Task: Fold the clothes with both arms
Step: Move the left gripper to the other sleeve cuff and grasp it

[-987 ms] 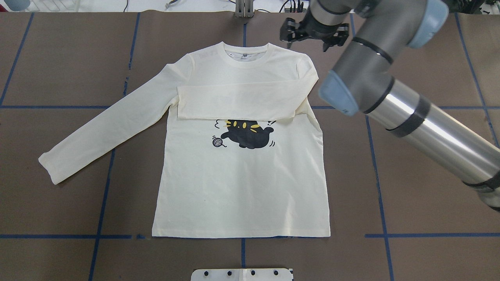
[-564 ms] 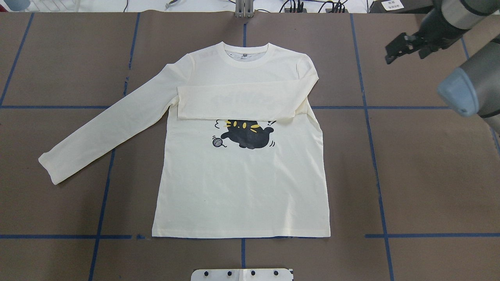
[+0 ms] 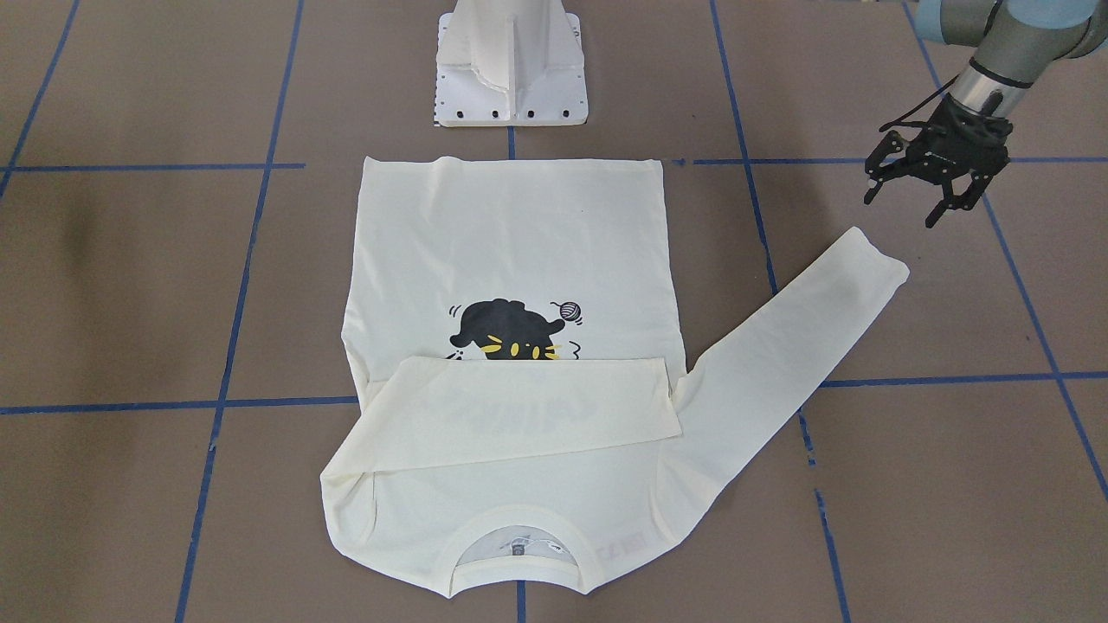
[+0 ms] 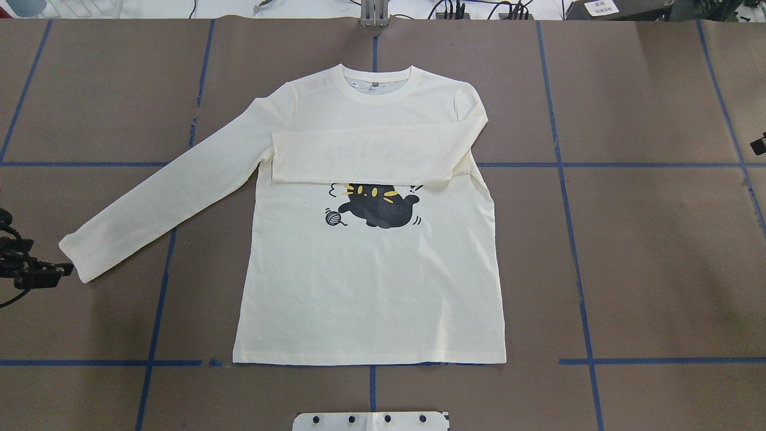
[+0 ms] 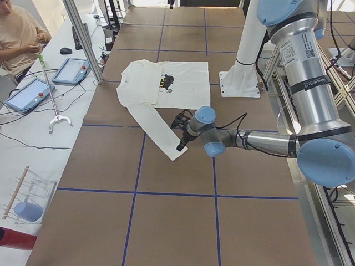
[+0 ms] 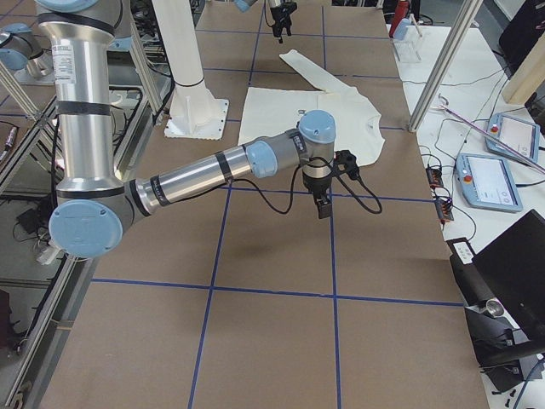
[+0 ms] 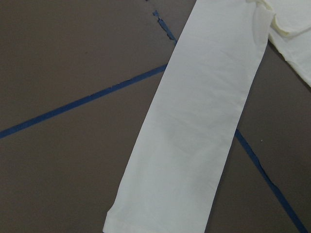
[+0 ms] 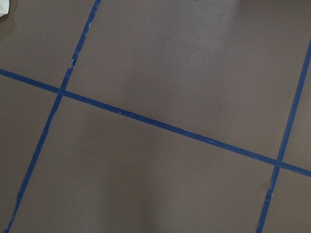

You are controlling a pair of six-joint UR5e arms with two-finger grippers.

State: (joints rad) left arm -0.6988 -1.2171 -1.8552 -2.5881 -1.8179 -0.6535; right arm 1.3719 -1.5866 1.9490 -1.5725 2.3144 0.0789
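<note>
Beside the cuff [image 3: 876,260] of the outstretched sleeve [image 3: 779,346], the left gripper [image 3: 900,210] hangs with its black fingers [image 3: 879,169] spread wide. It holds nothing and does not touch the cloth. Its wrist tips it down toward the cuff. Behind the wrist, the left arm [image 5: 266,141] runs low and nearly level over the table [image 4: 658,251], then bends at the elbow into an upright upper arm.

The right gripper [image 6: 324,204] points straight down over bare brown table, apart from the shirt [image 4: 371,287]. Its fingers are parted. The right arm [image 6: 213,175] stretches out low from its own elbow, the upper arm standing upright.

The shirt lies flat, print side up, in the middle of the table, collar away from the robot. Its other sleeve [image 4: 365,157] is folded across the chest, just above the black cat [image 4: 377,206]. Blue tape lines [image 4: 628,164] cross the table, and the white pedestal base [image 3: 511,78] stands near the hem.
</note>
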